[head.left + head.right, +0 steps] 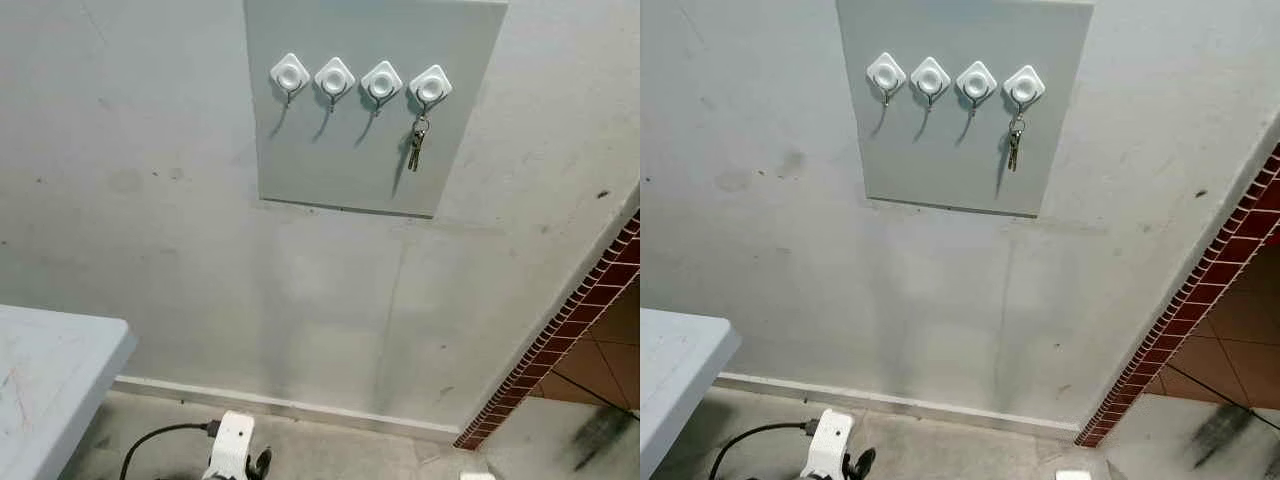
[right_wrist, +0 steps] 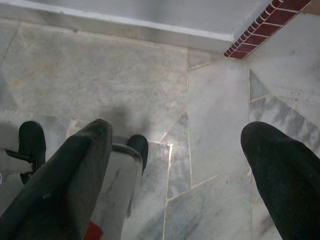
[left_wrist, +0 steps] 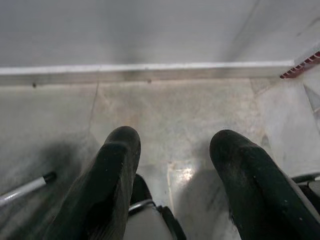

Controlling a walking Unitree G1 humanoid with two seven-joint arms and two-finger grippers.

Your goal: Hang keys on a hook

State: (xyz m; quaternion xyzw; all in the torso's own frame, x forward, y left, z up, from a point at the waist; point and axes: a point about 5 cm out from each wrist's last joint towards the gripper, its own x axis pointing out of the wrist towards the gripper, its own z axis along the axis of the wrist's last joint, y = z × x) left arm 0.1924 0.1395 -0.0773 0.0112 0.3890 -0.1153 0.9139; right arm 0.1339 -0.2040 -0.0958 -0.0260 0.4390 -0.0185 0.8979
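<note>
My left tool (image 3: 172, 147) and right tool (image 2: 177, 145) hang spread apart over marble floor (image 2: 130, 75); keys (image 1: 416, 148) hang on the rightmost hook (image 1: 430, 88), grey wall (image 1: 150, 230).

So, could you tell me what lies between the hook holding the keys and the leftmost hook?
Two more white hooks, both bare, sit between the leftmost hook and the one carrying the keys, seen in both eye views.

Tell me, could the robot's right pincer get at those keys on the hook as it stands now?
Probably not without lifting the arm: the right pincer hangs open, aimed at the floor, while the keys hang high on the rightmost hook. Nothing blocks them.
</note>
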